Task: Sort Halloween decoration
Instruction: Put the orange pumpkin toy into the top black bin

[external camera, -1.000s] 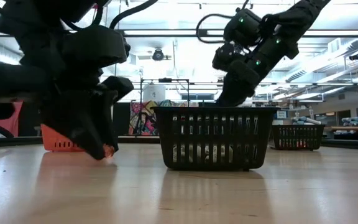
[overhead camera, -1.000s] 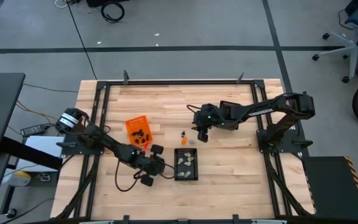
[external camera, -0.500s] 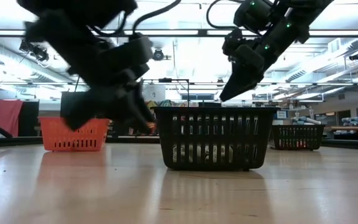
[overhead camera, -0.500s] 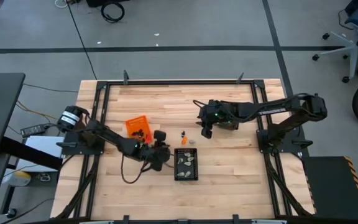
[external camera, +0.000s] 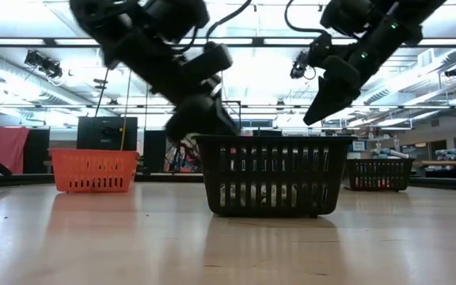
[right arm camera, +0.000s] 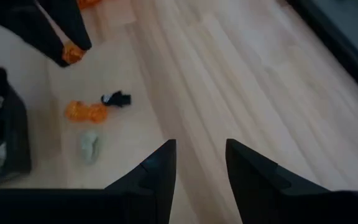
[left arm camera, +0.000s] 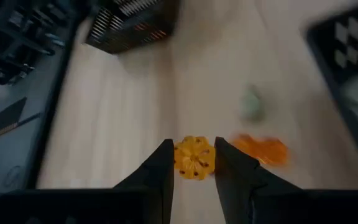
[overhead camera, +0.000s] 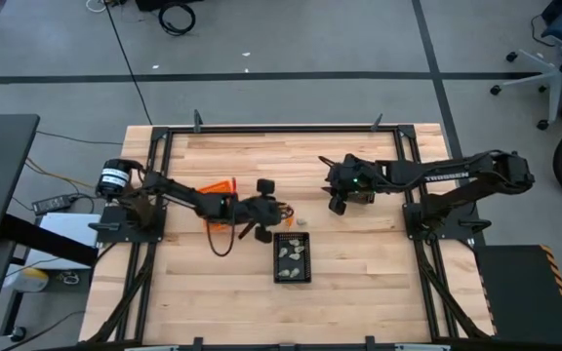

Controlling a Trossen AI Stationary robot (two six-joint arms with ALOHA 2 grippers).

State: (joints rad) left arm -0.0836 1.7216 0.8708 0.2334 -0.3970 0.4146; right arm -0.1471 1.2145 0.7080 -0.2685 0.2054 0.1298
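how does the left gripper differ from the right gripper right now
The left gripper is shut on a small orange piece; the right gripper is open, holding nothing. The left hangs close by the black mesh bin; the right hovers farther off, over bare table. Both are raised off the wood.

Open wood surface right of the black mesh bin; three loose tiny pieces crowd the gap behind it, left arm spanning above the orange rectangular bin.

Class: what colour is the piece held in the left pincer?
Orange, best seen in the left wrist view.
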